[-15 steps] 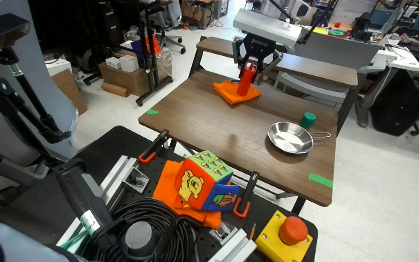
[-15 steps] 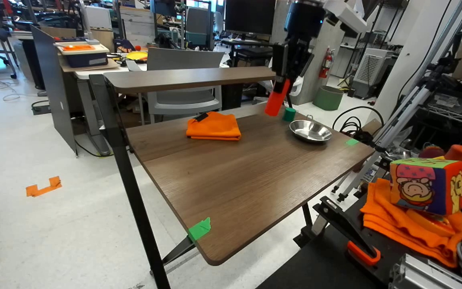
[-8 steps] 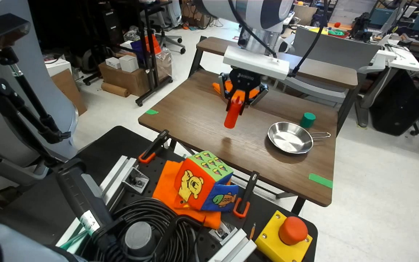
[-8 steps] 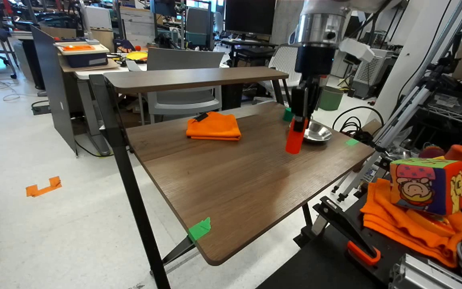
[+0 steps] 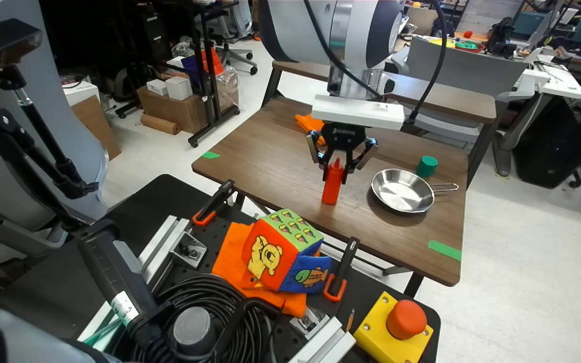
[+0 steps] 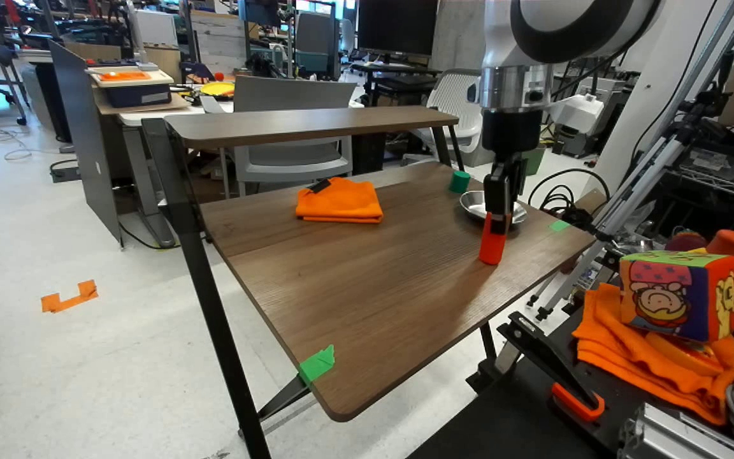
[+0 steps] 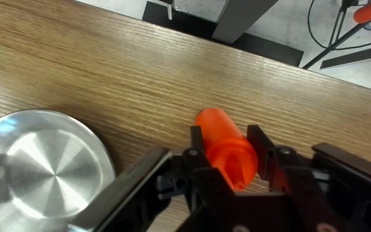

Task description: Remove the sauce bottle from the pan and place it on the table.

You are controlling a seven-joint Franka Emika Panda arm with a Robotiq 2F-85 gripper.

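Red sauce btl (image 5: 331,193), silver pan (image 5: 402,191), brn table (image 5: 275,161) — wood grain, grn tape (image 5: 445,250), blk tool (image 5: 335,176), orng cloth (image 6: 339,201)

Bright, even indoor light fills both exterior views, and most of what they show is crisp. In an exterior view the far left sinks to near black; the pale floor (image 6: 35,248) takes a bluish glare at its far left. A soft shadow hugs the near left side of the pan (image 5: 402,190), and fan-shaped white highlights streak its inside in the wrist view. There the table (image 7: 124,83) looks yellower, with pale sheen along its edge, and the gripper (image 7: 226,133) is blurred in its nearest parts.
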